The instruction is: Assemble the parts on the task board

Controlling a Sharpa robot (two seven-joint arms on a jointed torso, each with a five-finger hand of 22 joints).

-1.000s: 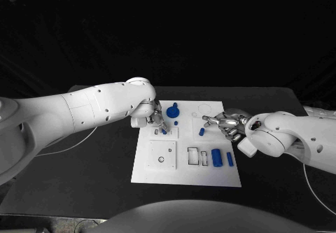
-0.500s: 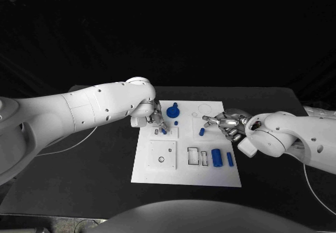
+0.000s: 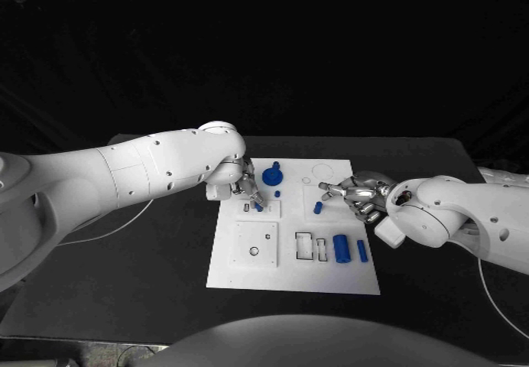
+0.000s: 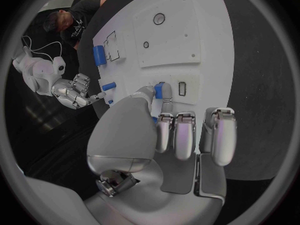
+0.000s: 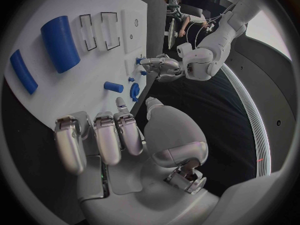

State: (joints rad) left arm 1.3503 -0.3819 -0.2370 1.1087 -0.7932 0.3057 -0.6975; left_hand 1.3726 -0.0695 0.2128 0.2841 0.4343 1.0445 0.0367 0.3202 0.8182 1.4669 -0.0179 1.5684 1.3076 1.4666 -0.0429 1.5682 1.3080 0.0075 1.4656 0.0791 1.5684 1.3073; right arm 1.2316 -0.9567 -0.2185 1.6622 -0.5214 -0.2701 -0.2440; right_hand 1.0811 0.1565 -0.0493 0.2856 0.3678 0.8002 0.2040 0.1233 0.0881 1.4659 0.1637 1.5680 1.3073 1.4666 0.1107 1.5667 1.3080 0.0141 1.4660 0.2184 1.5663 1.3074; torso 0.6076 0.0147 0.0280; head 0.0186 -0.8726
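Seen from above: black desk point(image 3: 144, 283) carrying a white board point(image 3: 289, 271); left robot hand point(image 3: 245, 186) pinching a small blue peg point(image 3: 257, 204) over the board's upper left; right robot hand point(image 3: 358, 196) beside the right edge, fingers curled, holding nothing; blue cylinder point(image 3: 342, 248) lying lower right.

table point(image 3: 132, 260): black, matte, dark top running to its far edge | backdrop point(image 3: 264, 61): black all round behind the table, no wall or window to be made out | cable point(image 3: 116, 225): thin, pale, trailing over the table's left part | light: dim, falling from above
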